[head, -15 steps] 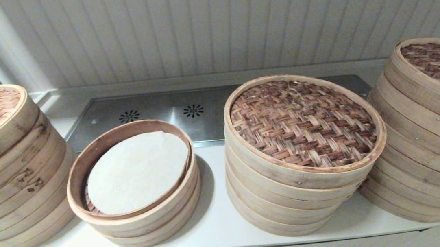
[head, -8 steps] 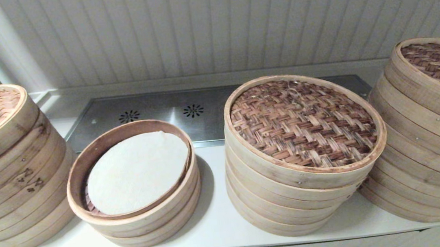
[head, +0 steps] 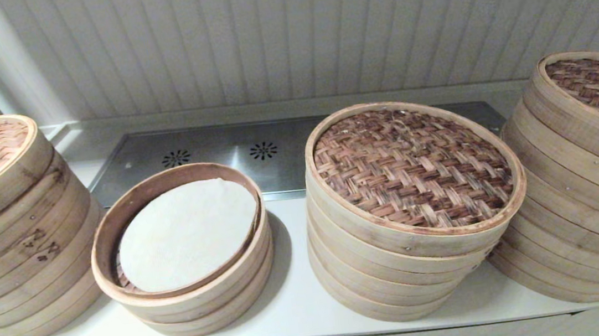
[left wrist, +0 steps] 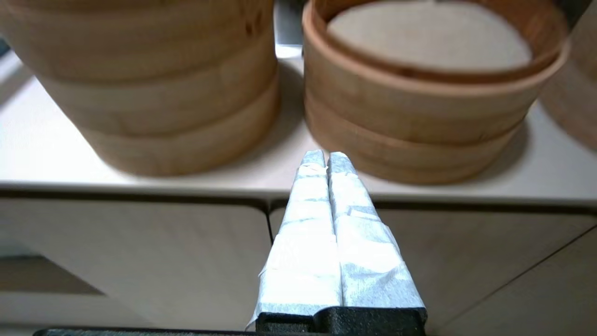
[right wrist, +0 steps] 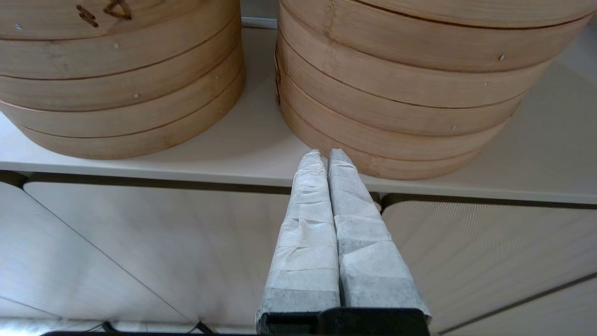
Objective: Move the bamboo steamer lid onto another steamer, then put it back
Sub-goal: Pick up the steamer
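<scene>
A woven bamboo lid caps the middle-right steamer stack on the white counter. To its left stands a low open steamer with a white cloth liner inside and no lid. Neither arm shows in the head view. My left gripper is shut and empty, held below and in front of the counter edge, facing the open steamer. My right gripper is also shut and empty, in front of the counter edge before the two right-hand stacks.
A tall lidded stack stands at the far left and another at the far right. A steel plate with two vent holes lies behind the steamers. Cabinet doors sit below the counter edge.
</scene>
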Controlling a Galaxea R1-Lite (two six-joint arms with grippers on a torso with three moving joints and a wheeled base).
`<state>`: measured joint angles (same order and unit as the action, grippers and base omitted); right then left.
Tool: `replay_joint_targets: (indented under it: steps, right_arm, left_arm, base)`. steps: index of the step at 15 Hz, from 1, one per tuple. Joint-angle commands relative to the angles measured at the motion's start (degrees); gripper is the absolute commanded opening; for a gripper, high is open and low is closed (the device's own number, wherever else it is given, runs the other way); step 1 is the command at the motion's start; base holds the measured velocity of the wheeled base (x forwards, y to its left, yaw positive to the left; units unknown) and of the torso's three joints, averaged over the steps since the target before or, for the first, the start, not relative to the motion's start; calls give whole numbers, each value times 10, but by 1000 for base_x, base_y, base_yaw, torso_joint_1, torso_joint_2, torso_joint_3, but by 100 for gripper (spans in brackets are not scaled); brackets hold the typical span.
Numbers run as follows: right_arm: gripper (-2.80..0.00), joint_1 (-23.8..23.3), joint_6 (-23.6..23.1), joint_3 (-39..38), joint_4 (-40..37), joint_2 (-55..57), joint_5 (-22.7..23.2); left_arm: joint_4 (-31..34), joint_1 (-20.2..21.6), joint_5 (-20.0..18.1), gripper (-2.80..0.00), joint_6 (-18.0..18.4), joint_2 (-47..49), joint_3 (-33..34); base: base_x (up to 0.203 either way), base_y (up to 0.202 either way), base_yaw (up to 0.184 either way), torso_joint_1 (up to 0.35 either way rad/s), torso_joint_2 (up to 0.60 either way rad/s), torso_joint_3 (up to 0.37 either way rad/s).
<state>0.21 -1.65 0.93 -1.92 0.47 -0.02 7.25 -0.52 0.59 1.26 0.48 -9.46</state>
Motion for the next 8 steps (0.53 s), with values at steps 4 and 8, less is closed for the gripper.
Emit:
replay_joint_targets:
  steps: [4, 8]
  right_arm:
    - [-280, 0, 1, 2, -8, -2, 0]
    - [-280, 0, 2, 2, -8, -1, 0]
  left_arm:
    - [71, -1, 29, -280, -9, 171, -257]
    - [117, -1, 62, -280, -16, 385, -437]
  base:
    - [0, 0, 0, 0, 0, 0]
    - [0, 0, 0, 0, 0, 0]
